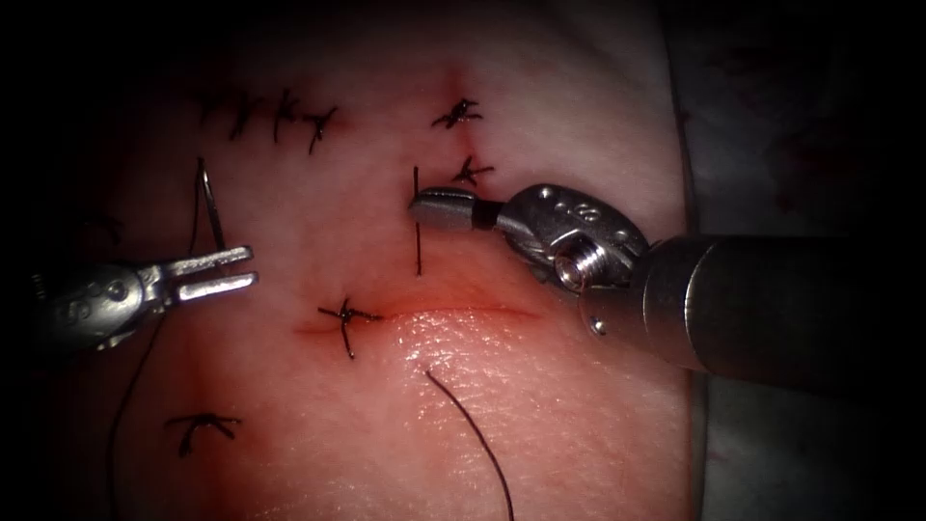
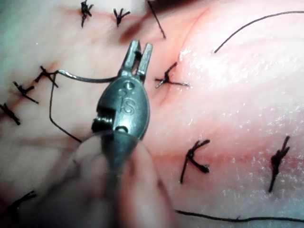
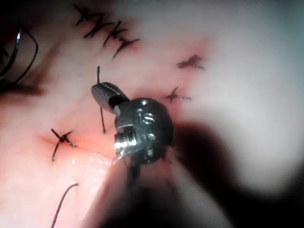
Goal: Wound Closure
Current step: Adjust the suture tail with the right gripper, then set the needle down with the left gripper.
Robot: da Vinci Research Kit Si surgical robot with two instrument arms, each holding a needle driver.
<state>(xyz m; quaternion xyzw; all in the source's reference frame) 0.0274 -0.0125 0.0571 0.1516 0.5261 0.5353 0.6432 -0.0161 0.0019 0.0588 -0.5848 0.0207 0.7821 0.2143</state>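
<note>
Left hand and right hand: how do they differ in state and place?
The left hand is closed on the needle; the right hand is shut on the thread. The left hand is left of the cut, with the needle held off the tissue; the right hand is above the cut. Both are metal needle drivers.

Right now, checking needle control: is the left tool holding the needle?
Yes: the left tool has the needle gripped in its jaws, and the needle sticks out from them.
</note>
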